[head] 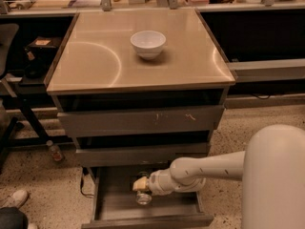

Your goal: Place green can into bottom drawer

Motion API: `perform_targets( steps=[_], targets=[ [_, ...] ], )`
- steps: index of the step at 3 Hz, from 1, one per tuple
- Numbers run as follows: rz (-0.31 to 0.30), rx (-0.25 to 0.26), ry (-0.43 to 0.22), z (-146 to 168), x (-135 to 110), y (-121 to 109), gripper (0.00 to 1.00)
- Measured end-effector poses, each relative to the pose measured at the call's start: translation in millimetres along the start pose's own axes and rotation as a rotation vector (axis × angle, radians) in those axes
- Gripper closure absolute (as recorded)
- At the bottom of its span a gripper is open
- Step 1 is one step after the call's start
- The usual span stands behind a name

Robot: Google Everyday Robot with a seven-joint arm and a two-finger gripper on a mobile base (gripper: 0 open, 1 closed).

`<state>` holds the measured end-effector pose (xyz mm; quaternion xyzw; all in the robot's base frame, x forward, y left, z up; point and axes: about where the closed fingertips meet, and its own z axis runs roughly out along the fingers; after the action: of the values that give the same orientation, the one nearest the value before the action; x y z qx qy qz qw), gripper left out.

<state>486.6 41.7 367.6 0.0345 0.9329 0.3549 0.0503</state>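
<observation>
The bottom drawer [114, 209] is pulled open at the foot of the cabinet, showing its wood-grain floor. My gripper [140, 185] reaches into it from the right on the white arm. It is shut on the green can [143, 198], which hangs just under the cream fingertips [138, 182], low over the drawer floor near its middle. Only the can's shiny silver end and dark sides show. I cannot tell whether the can touches the floor.
A white bowl [148, 44] stands on the cabinet top [95, 66]. The scratched top drawer [143, 119] and the middle drawer [138, 154] are pushed in above the arm. A chair [9, 104] and a shoe [16, 199] are at the left.
</observation>
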Motion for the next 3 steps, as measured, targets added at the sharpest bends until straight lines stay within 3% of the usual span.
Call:
perform_targets(
  steps=[1,2,3],
  targets=[
    [0.113,-0.009,0.003,45,2,-51,1.00],
    [0.113,-0.009,0.003,45,2,-51,1.00],
    [0.150,-0.031,-0.002,67,-3,-72,1.00]
  ],
)
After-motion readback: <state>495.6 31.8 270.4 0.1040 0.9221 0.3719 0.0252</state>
